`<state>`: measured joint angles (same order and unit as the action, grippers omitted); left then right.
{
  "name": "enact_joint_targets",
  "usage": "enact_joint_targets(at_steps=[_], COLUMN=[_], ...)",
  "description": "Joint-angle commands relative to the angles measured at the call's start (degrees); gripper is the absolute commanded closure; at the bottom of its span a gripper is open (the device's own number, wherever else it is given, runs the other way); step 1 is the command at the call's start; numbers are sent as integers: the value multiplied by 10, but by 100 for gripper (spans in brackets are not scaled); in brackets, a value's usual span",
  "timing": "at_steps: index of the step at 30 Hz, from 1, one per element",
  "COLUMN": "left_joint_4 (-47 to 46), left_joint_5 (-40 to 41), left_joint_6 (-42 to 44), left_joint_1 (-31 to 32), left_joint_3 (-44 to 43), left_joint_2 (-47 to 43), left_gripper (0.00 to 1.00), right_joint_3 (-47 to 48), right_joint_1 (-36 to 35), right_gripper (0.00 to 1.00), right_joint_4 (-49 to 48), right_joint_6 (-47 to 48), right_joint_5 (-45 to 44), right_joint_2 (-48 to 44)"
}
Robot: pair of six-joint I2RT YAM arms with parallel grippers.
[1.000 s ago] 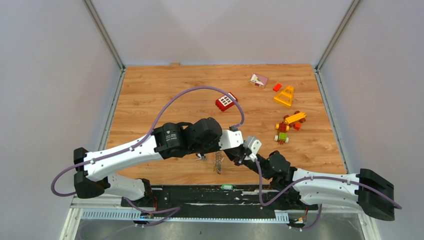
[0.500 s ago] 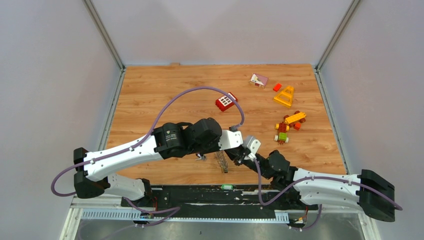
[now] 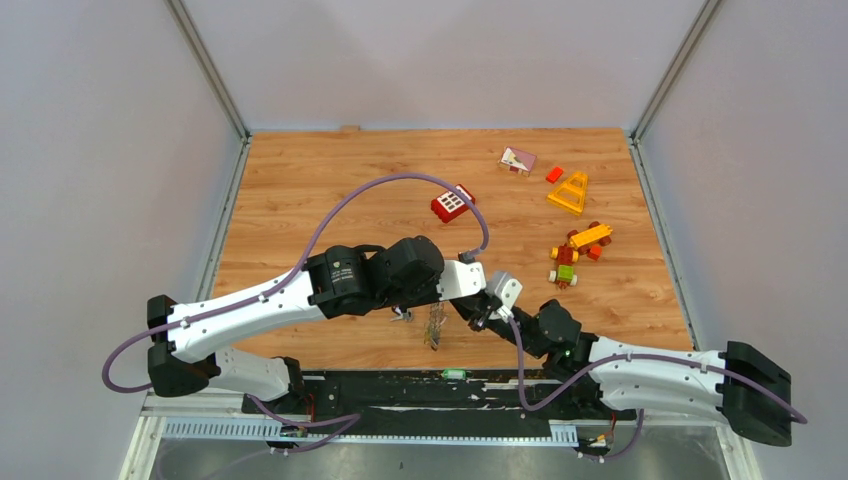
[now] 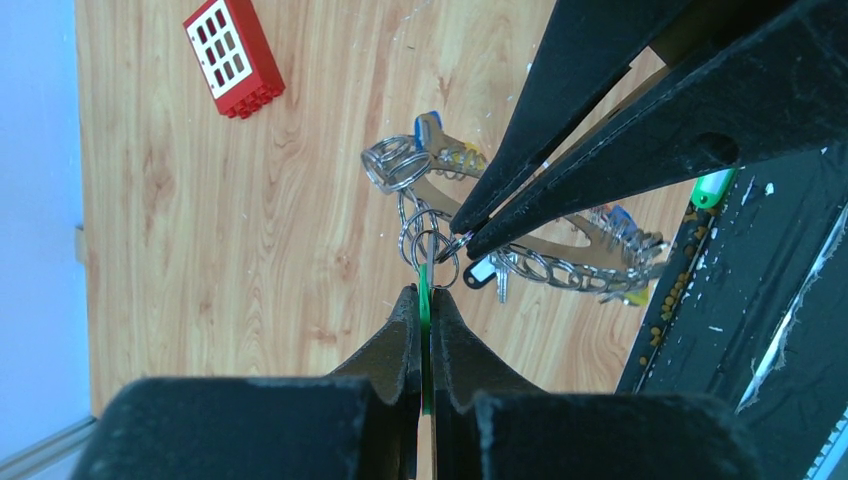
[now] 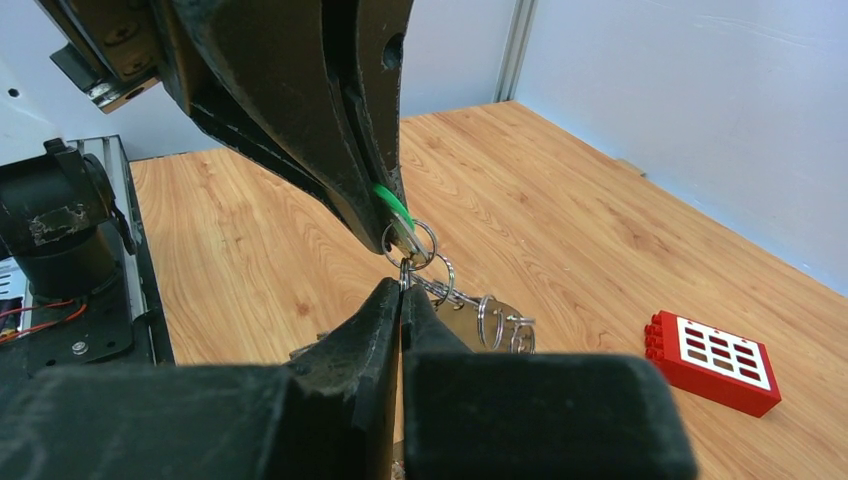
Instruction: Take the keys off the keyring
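The left gripper (image 4: 424, 296) is clenched on a thin green plastic tab (image 4: 426, 282). The right gripper (image 4: 462, 236) pinches a small silver split ring (image 4: 421, 240) just beside it. Beneath them dangles the large grey metal keyring (image 4: 575, 272), fringed with small silver keys (image 4: 630, 245), over the wooden table (image 3: 330, 190) near its front edge.

Pulling apart could slip the thin wire from the pads and drop the bunch, or merely twist it. The top view shows the bunch edge-on; only the wrist views show both grips.
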<state>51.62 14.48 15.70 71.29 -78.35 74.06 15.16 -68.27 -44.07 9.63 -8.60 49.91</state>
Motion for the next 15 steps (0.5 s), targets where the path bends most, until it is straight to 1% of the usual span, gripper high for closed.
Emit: enact_joint_targets(at_steps=[1,11,15], left_joint_4=[-33,-60,-85], left_joint_5=[21,21,6], left_joint_6=[-8,-35,-53], left_joint_1=[3,3,3], left_joint_3=[-22,20,44], left_joint_2=[-28,-59,-76], left_gripper=[100,100,100], right_joint_3=[25,23,15], right_joint_1=[3,2,2], right_gripper=[100,100,100], right_joint_4=[15,34,34], right_joint_6=[9,42,58], right_joint_5=[-6,7,23], right_joint_2=[-16,-53,-76])
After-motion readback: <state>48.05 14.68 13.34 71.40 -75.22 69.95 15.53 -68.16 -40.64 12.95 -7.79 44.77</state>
